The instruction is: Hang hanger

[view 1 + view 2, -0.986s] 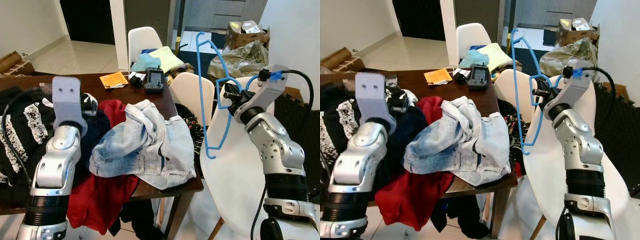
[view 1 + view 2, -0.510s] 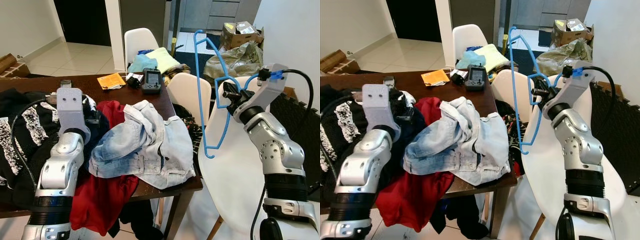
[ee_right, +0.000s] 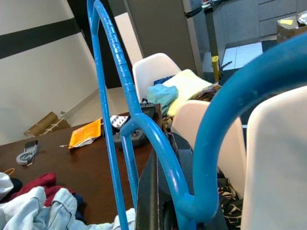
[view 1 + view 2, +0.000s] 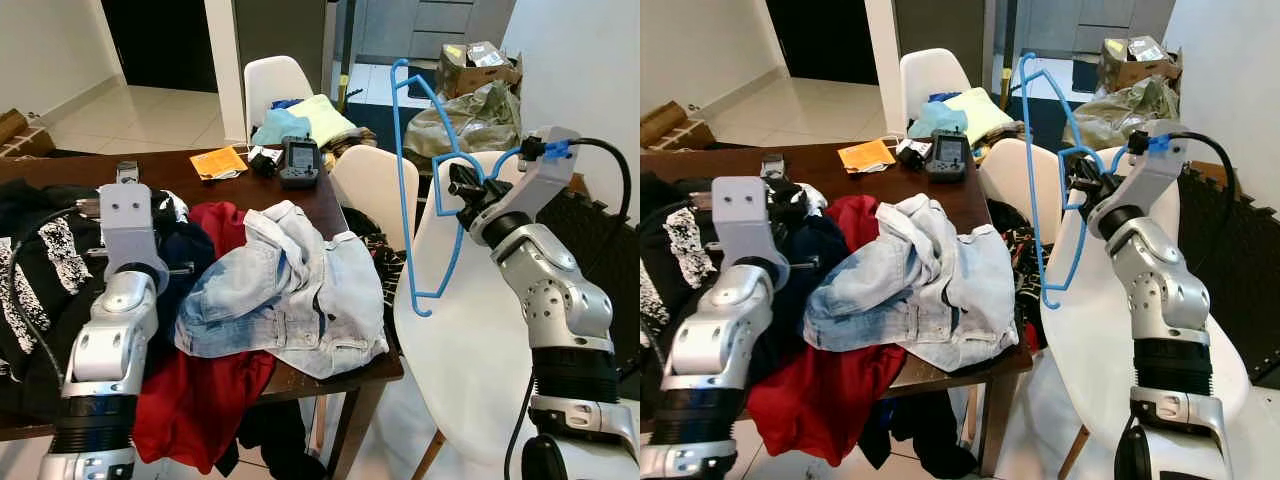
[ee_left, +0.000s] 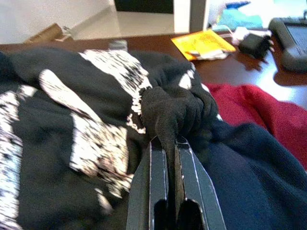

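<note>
Pinching a fold of the black-and-white knit garment, the left hand has its two fingers pressed together on the cloth, over the left part of the dark wooden surface. Red garment lies beside the knit and hangs over the near edge. Pale denim jacket is heaped mid-surface, partly on the red cloth. At the far end: orange packet, small black item, grey handheld device. White chair stands behind the surface, holding teal and yellow cloths. Second white chair is at the right edge of the surface; a third, large one is nearer the robot. Right hand is raised above that chair, fingers clamped on the blue hanger. Hanger is held in the air, roughly upright, hook to the right, touching nothing else visible. Cardboard box and crumpled wrapping lie on the floor beyond.
</note>
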